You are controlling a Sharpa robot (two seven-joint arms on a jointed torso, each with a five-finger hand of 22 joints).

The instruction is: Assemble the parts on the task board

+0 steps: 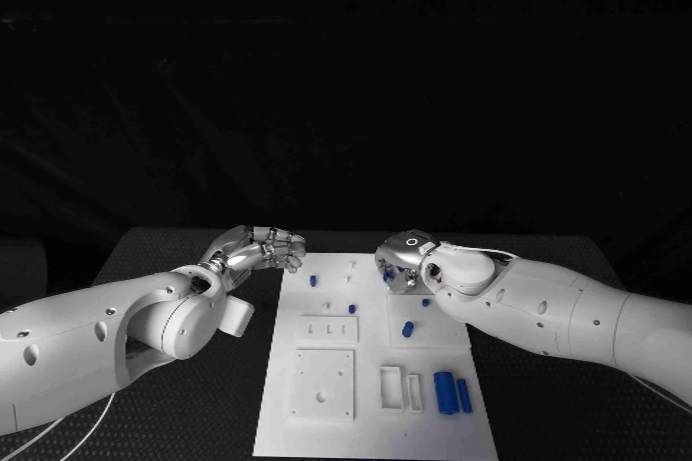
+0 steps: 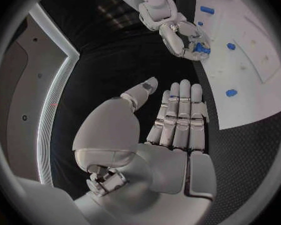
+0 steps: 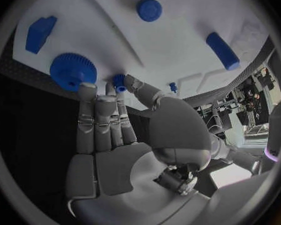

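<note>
The white task board (image 1: 335,413) lies in the middle of the table, with several blue parts on its far and right areas. My right hand (image 1: 404,262) hovers over the board's far right part. Its thumb and a fingertip pinch a small blue peg (image 3: 119,81), right beside a blue gear (image 3: 73,71). My left hand (image 1: 268,249) is at the board's far left corner, above the black table. In the left wrist view the left hand (image 2: 176,120) has straight fingers, the thumb apart, and holds nothing. The right hand (image 2: 184,35) also appears there, over the board (image 2: 253,100).
Loose blue parts on the board: a peg (image 1: 315,280), a short pin (image 1: 353,308), a cylinder (image 1: 408,329), and two long bars (image 1: 453,393) near the right front. Around the gear lie a block (image 3: 40,33), a round cap (image 3: 149,9) and a cylinder (image 3: 222,50).
</note>
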